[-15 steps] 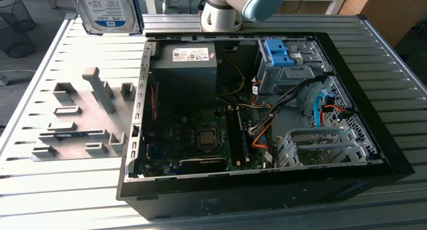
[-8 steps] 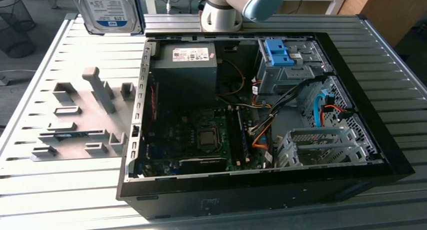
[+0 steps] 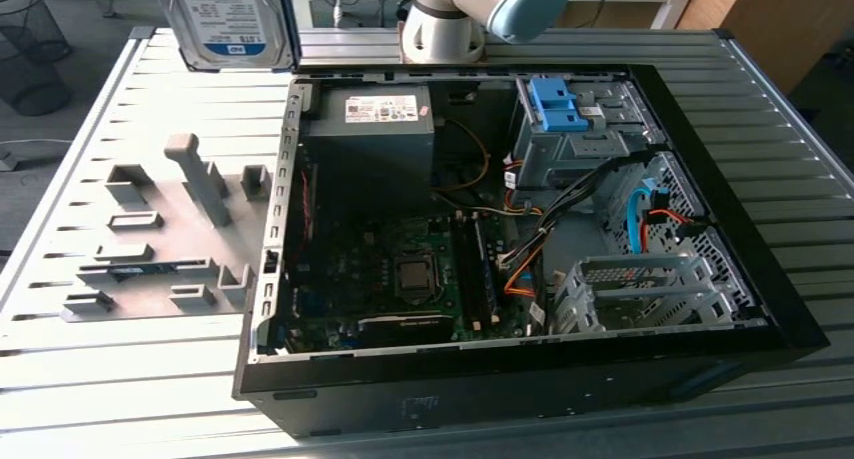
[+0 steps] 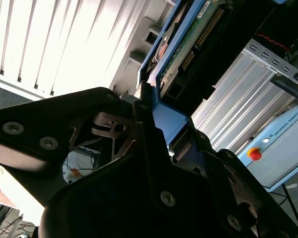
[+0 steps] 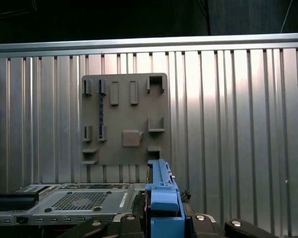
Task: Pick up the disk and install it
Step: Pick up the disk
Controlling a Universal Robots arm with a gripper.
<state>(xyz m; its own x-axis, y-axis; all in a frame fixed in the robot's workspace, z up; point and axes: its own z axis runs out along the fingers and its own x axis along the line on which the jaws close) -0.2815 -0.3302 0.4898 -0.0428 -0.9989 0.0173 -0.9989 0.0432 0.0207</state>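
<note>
1. At 11 o'clock in the exterior view, high over the table's [image 3: 801, 179] far edge: disk [image 3: 227, 19], silver, with its white-and-blue label towards the camera. It touches no surface and is judged to be carried.
2. At the disk's near end in the second wrist view: gripper [image 4: 174, 131]. The black fingers [image 4: 148, 126] are closed on the blue frame [image 5: 163, 198], one on either side. The disk's green circuit-board face [image 4: 188, 44] shows beyond them.
3. Disk to fingers: the disk runs straight out ahead of the fingertips. Its long axis is in line with the gripper's, and nearly all its body lies past the grip. In the exterior view that axis stands near upright, slightly tilted.
4. At 12 o'clock in the exterior view: arm [image 3: 461, 14], behind the case.
5. From centre to 4 o'clock: case [image 3: 747, 309], side open.
   - Power supply [image 3: 374, 114] at 11 o'clock within the case.
   - Bare blue bracket [image 3: 558, 104] in a drive cage at 1 o'clock.
   - A silver cage [image 3: 641, 289] at 4 o'clock.
6. Disk to case: the disk is outside the case wall, off its 11 o'clock corner and well apart from both cages. The power supply lies between the disk and the bracket.
7. At 9 o'clock: grey slotted board [image 3: 147, 249], just beside the case. It also appears in the first wrist view [image 5: 124, 119], beyond the frame.
8. Progress, as judged: pick-up done, disk not yet installed.
</note>
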